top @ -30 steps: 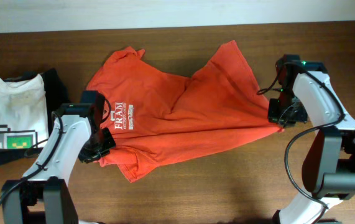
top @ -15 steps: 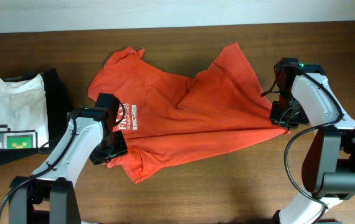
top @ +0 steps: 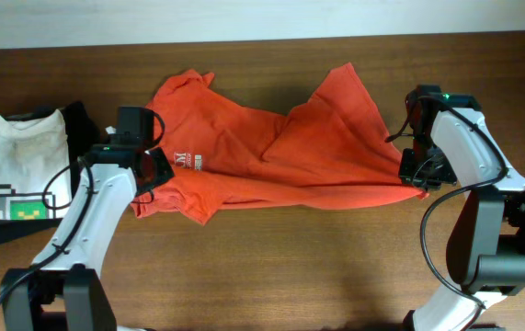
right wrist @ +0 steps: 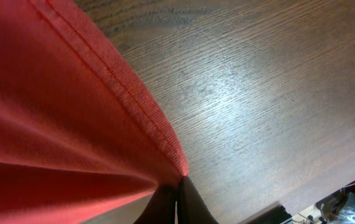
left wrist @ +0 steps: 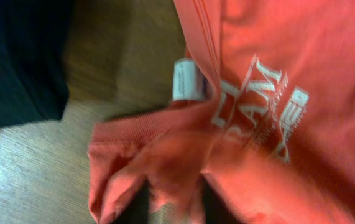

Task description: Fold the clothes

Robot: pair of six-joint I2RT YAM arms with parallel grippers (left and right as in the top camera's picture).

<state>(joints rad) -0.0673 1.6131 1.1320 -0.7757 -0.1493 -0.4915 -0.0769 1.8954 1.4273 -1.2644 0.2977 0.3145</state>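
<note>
Across the table [top: 317,267] lies the orange T-shirt [top: 280,156], pulled taut along its lower edge, probably to flatten it for folding. The right jaws pinch its hem corner; the left jaws are opening around bunched cloth beside the white lettering [left wrist: 258,106] and neck label [left wrist: 183,79].

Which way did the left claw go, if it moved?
Yes: the left gripper moved toward the table's far edge, from beside the white T-shirt's green graphic to beside its middle, dragging the red-orange T-shirt.
</note>
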